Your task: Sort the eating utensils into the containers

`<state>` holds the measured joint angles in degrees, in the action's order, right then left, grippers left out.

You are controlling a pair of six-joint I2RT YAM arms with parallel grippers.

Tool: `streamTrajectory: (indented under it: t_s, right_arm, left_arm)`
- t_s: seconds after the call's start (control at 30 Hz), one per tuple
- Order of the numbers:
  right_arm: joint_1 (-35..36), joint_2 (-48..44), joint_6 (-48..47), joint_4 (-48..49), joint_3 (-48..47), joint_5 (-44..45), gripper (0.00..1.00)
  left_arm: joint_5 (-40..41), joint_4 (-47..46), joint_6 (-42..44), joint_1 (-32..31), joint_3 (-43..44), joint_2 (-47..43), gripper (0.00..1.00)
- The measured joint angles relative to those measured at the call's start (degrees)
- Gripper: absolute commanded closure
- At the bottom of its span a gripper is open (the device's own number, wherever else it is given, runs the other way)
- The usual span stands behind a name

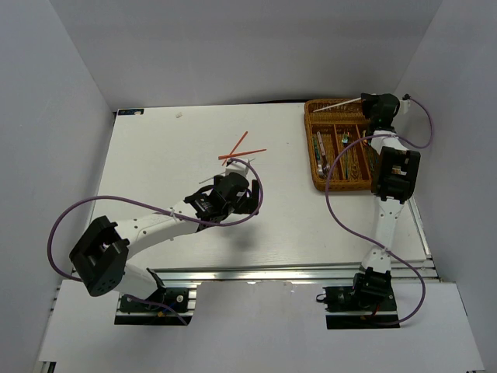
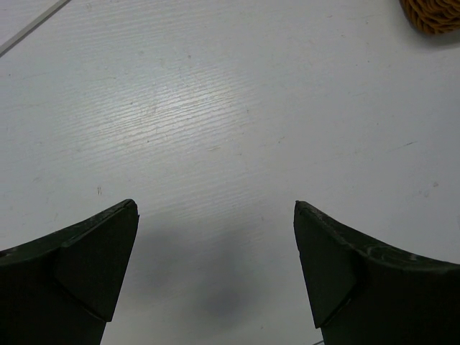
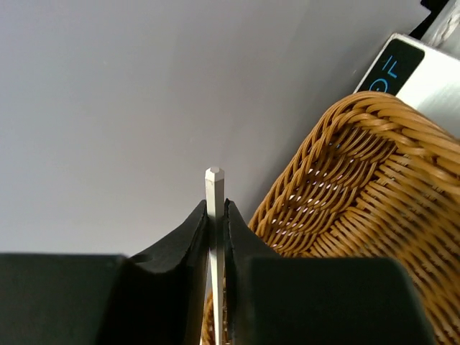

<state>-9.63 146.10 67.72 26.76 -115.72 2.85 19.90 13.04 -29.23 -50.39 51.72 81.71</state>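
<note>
At the far end of the woven wicker cutlery tray (image 1: 309, 151), the right gripper (image 1: 371, 106) is clamped on a thin silver chopstick (image 1: 342, 103), which juts leftward above the crosswise slot. Other cutlery (image 1: 347, 151) lies in the long slots. Near the middle of the white table (image 1: 155, 163), the left gripper (image 1: 242, 193) hangs with its fingers wide apart, close to the crossed red chopsticks (image 1: 241, 149).

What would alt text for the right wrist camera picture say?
The right gripper is shut on a thin silver chopstick, whose flat end pokes up between its black fingers. A brown woven wicker tray sits just right of it, with a plain grey wall behind.
</note>
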Motion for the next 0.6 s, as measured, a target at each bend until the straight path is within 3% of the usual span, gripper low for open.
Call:
streamTrajectory:
  t_s: [0.1, 0.13, 0.23, 0.33, 0.6]
  right_arm:
    - [0.0, 0.0, -2.0, 0.1, 0.3, -0.1, 0.6]
    - [0.0, 0.0, -2.6, 0.1, 0.6, -0.1, 0.46]
    - [0.0, -0.9, -4.9, 0.1, 3.5, -0.2, 0.26]
    - [0.1, -2.9, -6.9, -0.9, 5.2, 0.2, 0.15]
    - [0.2, -8.8, -14.4, -11.0, 3.9, 5.1, 0.11]
  left_arm:
    - [0.5, 0.4, -0.1, 0.0, 0.0, 0.0, 0.02]
    - [0.6, 0.5, -0.2, 0.0, 0.0, -0.1, 0.02]
    - [0.9, 1.1, -0.2, 0.0, 0.0, -0.7, 0.02]
    - [1.8, 2.2, -0.2, 0.0, 0.0, -1.8, 0.02]
    - [5.9, 4.5, -0.4, 0.0, -0.7, -4.7, 0.02]
